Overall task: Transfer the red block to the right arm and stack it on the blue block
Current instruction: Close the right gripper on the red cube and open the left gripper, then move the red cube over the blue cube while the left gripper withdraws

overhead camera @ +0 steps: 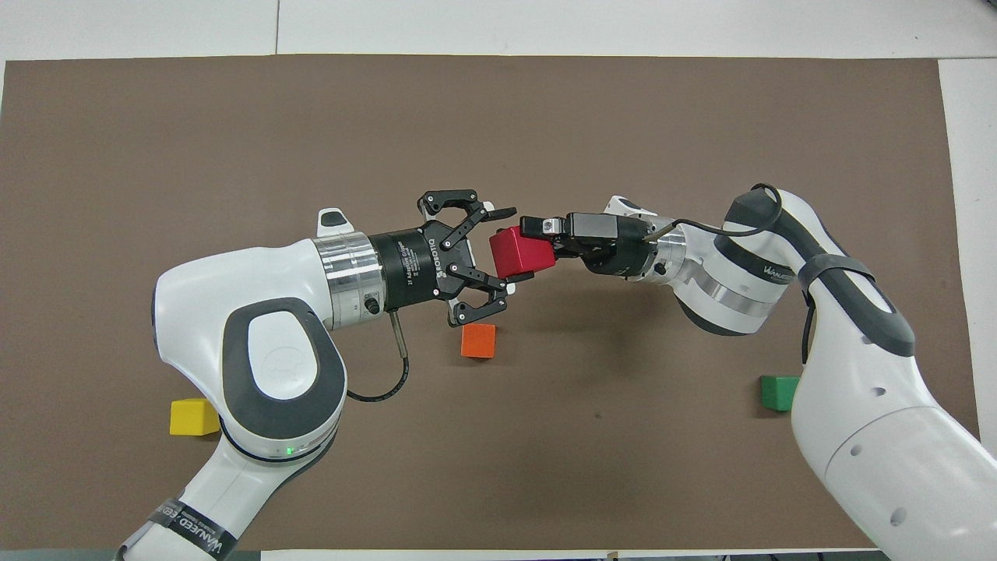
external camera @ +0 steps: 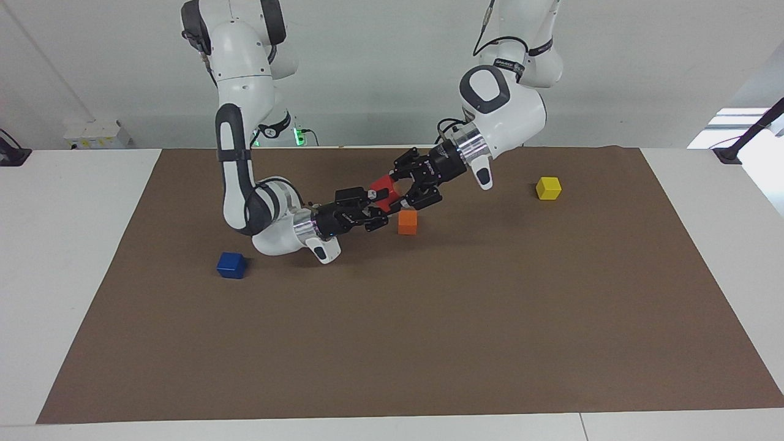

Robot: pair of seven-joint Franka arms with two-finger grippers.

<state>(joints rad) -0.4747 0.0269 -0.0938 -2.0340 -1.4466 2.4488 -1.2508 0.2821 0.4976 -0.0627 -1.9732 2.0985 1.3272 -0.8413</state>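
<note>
The red block (external camera: 384, 184) (overhead camera: 519, 252) hangs in the air over the mat, above the orange block. My right gripper (external camera: 378, 197) (overhead camera: 539, 248) is shut on it from the right arm's end. The left gripper (external camera: 408, 182) (overhead camera: 505, 250) stands open, its fingers spread on either side of the block's other end and one of them still against it. The blue block (external camera: 231, 264) rests on the mat toward the right arm's end, just past the right arm's wrist; the overhead view hides it under that arm.
An orange block (external camera: 407, 222) (overhead camera: 478, 340) sits on the brown mat (external camera: 429, 337) below the two grippers. A yellow block (external camera: 548, 187) (overhead camera: 193, 416) lies toward the left arm's end. A green block (overhead camera: 779, 392) shows beside the right arm.
</note>
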